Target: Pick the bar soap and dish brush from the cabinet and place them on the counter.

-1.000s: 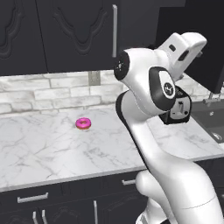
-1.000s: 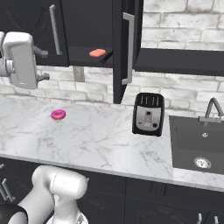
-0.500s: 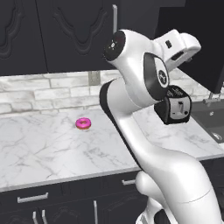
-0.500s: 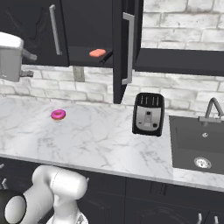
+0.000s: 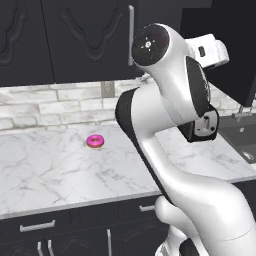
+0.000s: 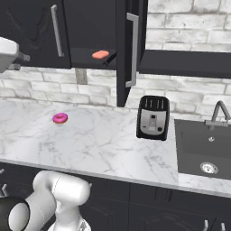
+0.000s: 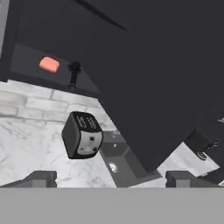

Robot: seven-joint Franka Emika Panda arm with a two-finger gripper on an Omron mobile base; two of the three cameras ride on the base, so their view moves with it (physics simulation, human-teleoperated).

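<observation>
The salmon-orange bar soap [image 6: 100,54] lies on the dark shelf of the open cabinet [image 6: 90,27], with the black dish brush [image 6: 109,58] right beside it. In the hand view the bar soap [image 7: 49,64] and the dish brush [image 7: 73,72] sit far off at the upper left. My gripper [image 7: 111,179] is open and holds nothing; it hangs well short of the shelf, above the white marble counter [image 6: 99,144]. The open cabinet door [image 7: 153,78] looms dark across the hand view.
A black toaster [image 6: 153,118] stands on the counter below the open door [image 6: 130,49]. A pink donut [image 6: 60,118] lies further left. The dark sink [image 6: 205,144] with its faucet is at the right. My own arm blocks much of the left base view.
The arm's upper joints have swung up and left in the left base view. The hand has stayed high, shifting slightly left in the right base view. Soap, brush, donut and toaster have not moved.
</observation>
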